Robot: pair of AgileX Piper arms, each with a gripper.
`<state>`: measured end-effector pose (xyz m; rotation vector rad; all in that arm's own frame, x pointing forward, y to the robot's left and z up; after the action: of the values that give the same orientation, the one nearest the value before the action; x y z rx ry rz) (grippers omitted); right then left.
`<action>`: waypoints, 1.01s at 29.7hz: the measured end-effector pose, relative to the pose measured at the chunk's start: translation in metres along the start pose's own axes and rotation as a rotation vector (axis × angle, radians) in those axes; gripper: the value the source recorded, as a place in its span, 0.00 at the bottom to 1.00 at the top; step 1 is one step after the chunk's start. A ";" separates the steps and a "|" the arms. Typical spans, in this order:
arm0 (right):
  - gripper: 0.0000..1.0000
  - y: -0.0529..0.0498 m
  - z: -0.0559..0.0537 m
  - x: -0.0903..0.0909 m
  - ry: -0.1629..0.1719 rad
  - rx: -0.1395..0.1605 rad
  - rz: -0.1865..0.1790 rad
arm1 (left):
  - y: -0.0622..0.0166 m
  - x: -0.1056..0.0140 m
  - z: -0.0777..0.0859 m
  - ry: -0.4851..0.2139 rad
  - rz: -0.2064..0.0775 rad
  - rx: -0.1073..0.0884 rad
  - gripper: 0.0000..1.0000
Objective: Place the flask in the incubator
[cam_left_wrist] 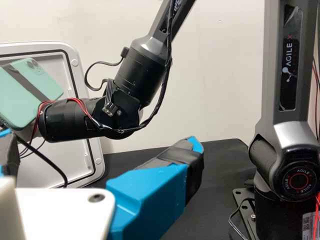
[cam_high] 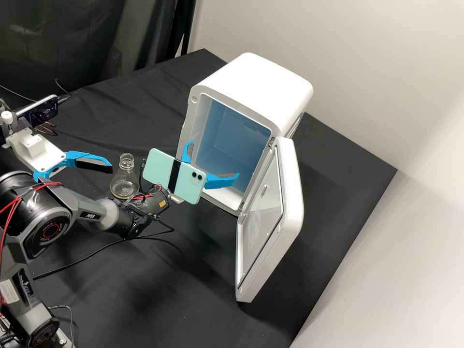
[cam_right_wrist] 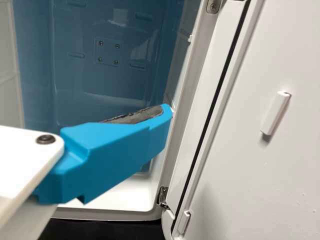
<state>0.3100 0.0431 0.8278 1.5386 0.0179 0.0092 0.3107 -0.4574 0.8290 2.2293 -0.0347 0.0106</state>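
The incubator stood far right on the bench, its door swung out to the near right. The right gripper sat at the opening, apparently just inside. The flask stood left of it, with the left gripper just beside the flask, farther left.

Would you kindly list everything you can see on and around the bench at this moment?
flask: one, clear glass, upright on the bench beside the left hand
incubator: one, white with blue inside, on the bench near the wall
incubator door: one, white, swung open
bench: one, black
cable: one, black, lying on the bench under the right arm
curtain: one, black, behind the bench
phone: two, one mint green, strapped to the right wrist, one with a dark screen on the left wrist
right hand: one, blue fingers, open at the incubator's mouth
left hand: one, blue fingers, open, empty, by the flask
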 end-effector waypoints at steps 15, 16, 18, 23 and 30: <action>1.00 0.000 0.000 0.000 0.000 0.000 0.000 | -0.0051 -0.004 -0.004 0.010 -0.021 0.003 1.00; 1.00 0.000 0.000 0.000 0.000 0.000 0.000 | -0.0057 -0.007 -0.006 0.018 -0.024 0.000 1.00; 1.00 0.000 0.000 0.000 0.000 0.000 0.000 | -0.0058 -0.011 -0.010 0.031 -0.028 -0.002 1.00; 1.00 0.000 0.000 0.000 0.000 0.000 0.000 | 0.0023 -0.026 -0.019 0.067 -0.005 -0.019 1.00; 1.00 0.000 0.000 0.000 0.000 0.000 0.000 | 0.0037 -0.038 -0.021 0.081 -0.003 -0.019 1.00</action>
<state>0.3100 0.0431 0.8278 1.5386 0.0179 0.0092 0.2728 -0.4419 0.8443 2.2077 0.0125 0.0986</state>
